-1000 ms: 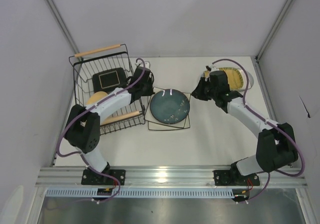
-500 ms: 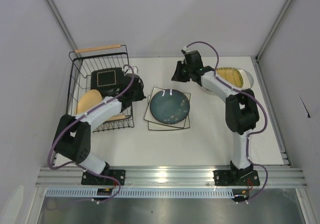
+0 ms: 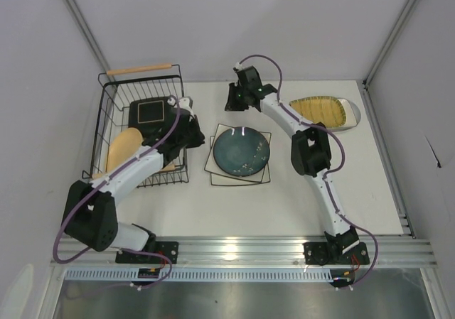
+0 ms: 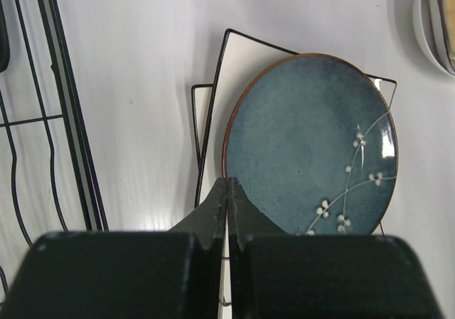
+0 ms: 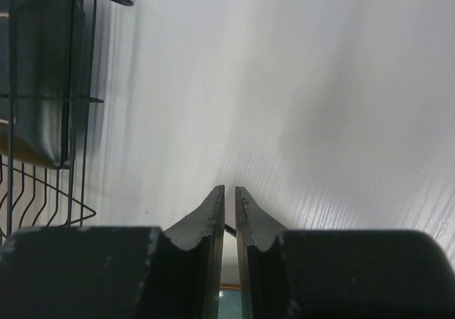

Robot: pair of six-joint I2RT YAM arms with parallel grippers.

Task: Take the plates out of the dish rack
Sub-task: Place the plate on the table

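Dish rack (image 3: 114, 99) at left: left gripper (image 4: 229, 191), pressed together, points from its right wall toward the teal plate (image 3: 242, 150); right gripper (image 5: 229, 195), tips almost touching, is stretched far forward.

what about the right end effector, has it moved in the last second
Yes. The right end effector swung left, away from the mustard plate, and now sits behind the teal plate, near the rack.
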